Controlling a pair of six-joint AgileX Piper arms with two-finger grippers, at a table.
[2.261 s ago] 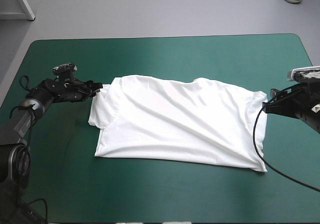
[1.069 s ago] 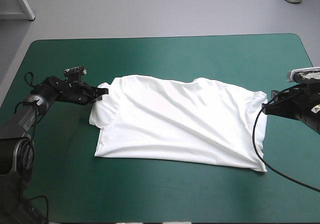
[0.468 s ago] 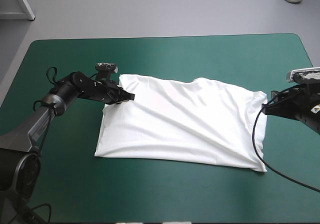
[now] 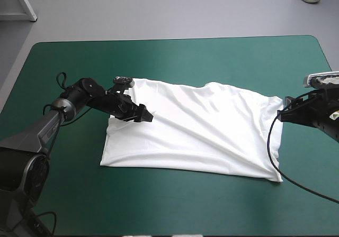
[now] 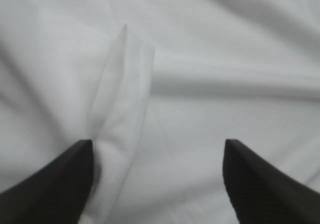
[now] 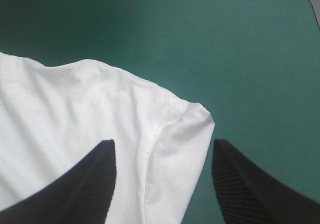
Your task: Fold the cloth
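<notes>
The white T-shirt [image 4: 196,128] lies spread across the middle of the teal-green table, its left sleeve turned inward onto the body. My left gripper [image 4: 147,116] is low over the shirt's left part, open; in the left wrist view a narrow fold of sleeve hem [image 5: 125,99] runs ahead from beside one finger, with the left gripper [image 5: 157,144] over white cloth. My right gripper [image 4: 283,113] is at the shirt's right edge, open. In the right wrist view the right sleeve's rounded corner [image 6: 192,129] lies between the fingers of the right gripper [image 6: 162,146].
Bare teal-green cover [image 4: 175,57] runs in a wide band between the shirt and the table's far edge, and another band [image 4: 175,205] lies along the near edge. Beyond the right sleeve the cover [image 6: 250,59] reaches the table's rounded far-right corner.
My left gripper travelled rightward from the table's left side onto the shirt, carrying the left sleeve inward over the body, and now stands open. The right arm stayed still.
</notes>
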